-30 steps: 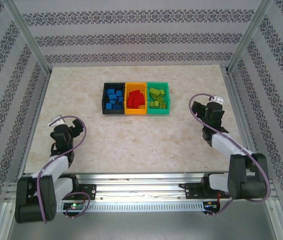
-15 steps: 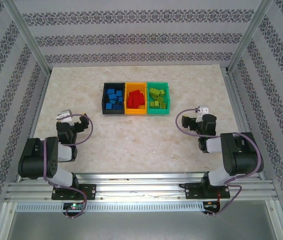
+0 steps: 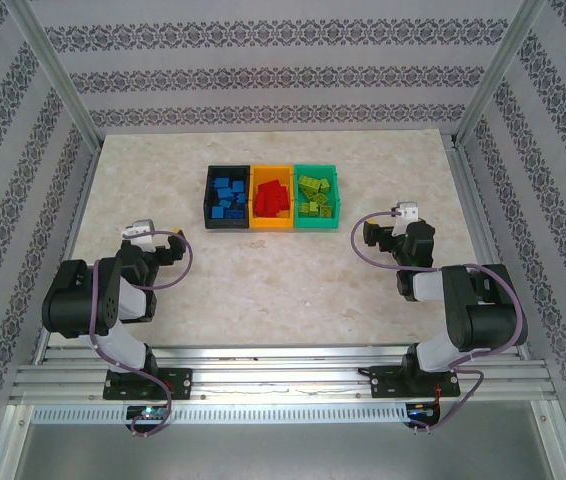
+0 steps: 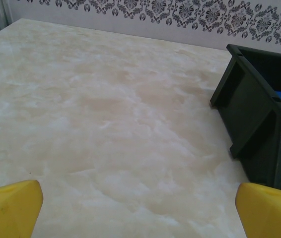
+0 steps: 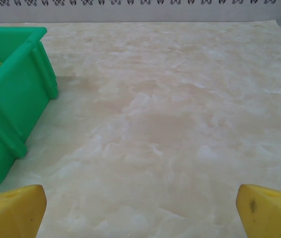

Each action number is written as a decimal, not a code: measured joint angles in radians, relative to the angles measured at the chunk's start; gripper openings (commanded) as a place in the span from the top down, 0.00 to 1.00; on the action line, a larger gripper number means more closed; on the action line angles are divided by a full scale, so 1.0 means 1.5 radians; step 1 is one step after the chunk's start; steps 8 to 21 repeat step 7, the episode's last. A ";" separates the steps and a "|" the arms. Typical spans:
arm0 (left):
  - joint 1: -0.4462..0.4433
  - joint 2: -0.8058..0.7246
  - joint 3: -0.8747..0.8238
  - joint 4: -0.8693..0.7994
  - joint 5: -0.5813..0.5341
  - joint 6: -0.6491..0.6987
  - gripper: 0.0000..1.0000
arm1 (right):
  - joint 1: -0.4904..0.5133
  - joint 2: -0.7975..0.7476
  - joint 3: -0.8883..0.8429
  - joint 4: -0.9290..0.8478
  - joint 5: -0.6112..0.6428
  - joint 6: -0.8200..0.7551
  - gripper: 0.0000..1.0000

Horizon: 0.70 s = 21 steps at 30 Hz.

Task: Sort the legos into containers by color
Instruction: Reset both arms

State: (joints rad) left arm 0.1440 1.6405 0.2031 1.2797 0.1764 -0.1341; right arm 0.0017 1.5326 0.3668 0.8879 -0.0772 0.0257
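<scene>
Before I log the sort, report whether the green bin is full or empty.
Partly filled: the green bin holds a layer of yellow-green legos.

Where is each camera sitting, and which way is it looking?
Top external: high behind the arms, looking down at the table; left gripper and right gripper show.
Left wrist: on the left arm, low, facing the black bin; its yellow fingers show.
Right wrist: on the right arm, low, facing the green bin; its yellow fingers show.
Shared: top and left wrist both see the black bin.
</scene>
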 measured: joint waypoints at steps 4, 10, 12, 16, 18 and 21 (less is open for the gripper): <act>0.000 0.000 0.000 0.003 0.000 0.000 0.01 | 0.000 0.000 0.000 0.000 0.000 0.000 0.02; 0.000 0.000 0.000 0.006 0.000 0.000 0.01 | 0.000 0.000 0.000 0.000 0.000 0.000 0.02; 0.000 0.000 0.000 0.006 0.000 0.000 0.01 | 0.000 0.000 0.000 0.000 0.000 0.000 0.02; 0.000 0.000 0.000 0.006 0.000 0.000 0.01 | 0.000 0.000 0.000 0.000 0.000 0.000 0.02; 0.000 0.000 0.000 0.006 0.000 0.000 0.01 | 0.000 0.000 0.000 0.000 0.000 0.000 0.02; 0.000 0.000 0.000 0.006 0.000 0.000 0.01 | 0.000 0.000 0.000 0.000 0.000 0.000 0.02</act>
